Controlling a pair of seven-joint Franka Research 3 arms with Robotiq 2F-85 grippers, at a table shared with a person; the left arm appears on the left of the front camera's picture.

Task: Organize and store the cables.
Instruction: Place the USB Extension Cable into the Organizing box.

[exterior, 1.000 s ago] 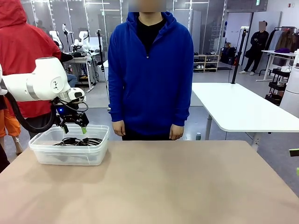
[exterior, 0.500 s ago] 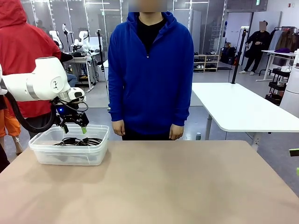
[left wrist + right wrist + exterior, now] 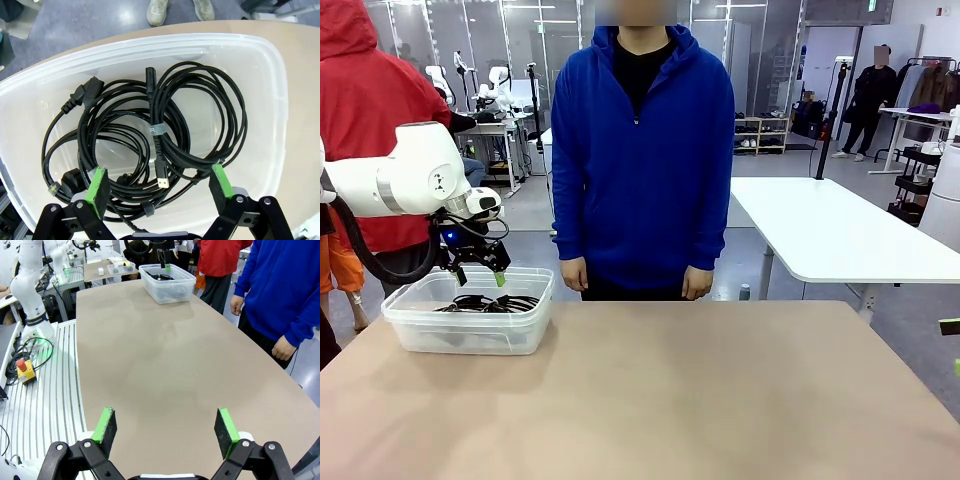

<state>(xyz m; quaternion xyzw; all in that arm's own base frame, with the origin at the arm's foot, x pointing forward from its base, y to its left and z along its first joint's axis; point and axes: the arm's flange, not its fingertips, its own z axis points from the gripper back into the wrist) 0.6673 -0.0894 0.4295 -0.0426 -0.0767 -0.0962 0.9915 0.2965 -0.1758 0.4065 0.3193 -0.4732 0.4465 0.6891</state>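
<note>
Cables (image 3: 150, 135): thin black cords, loosely coiled and overlapping, lying on the floor of a clear plastic bin (image 3: 260, 65). In the left wrist view they lie beyond and between the tips of the left gripper (image 3: 158, 184), whose fingers (image 3: 96, 186) stand wide apart with nothing between them and touch no cord.
- Chunky power plug (image 3: 86, 94): at the far side of the heap, beyond the finger at picture left.
- Second bulky plug (image 3: 70, 179): just beside that same fingertip, toward the bin wall.
- Slim barrel connector (image 3: 149, 76): at the far edge of the coils, roughly midway between the two fingers' lines.
- Gold-tipped USB-like end (image 3: 161, 181): roughly midway between the fingertips.
- Grey band (image 3: 155, 129): wrapped round a bundle of cords, beyond the gap between the fingers.

Bin, front view (image 3: 470, 325): rests on the brown tabletop (image 3: 670, 400) at its left far part; the left gripper (image 3: 480, 272) hangs over the bin's opening, tips at about rim height, dark coils (image 3: 485, 302) below them.

Right gripper (image 3: 167, 429): fingers (image 3: 105, 426) spread wide, holding nothing, over bare tabletop; the bin (image 3: 167, 282) sits well beyond the fingertips at the tabletop's far end.

Person in a blue hooded top (image 3: 642, 150): stands at the far edge of the tabletop, a hand (image 3: 574, 274) hanging just beside the bin's far corner, touching nothing. Person in red (image 3: 365, 100): behind the left arm.
</note>
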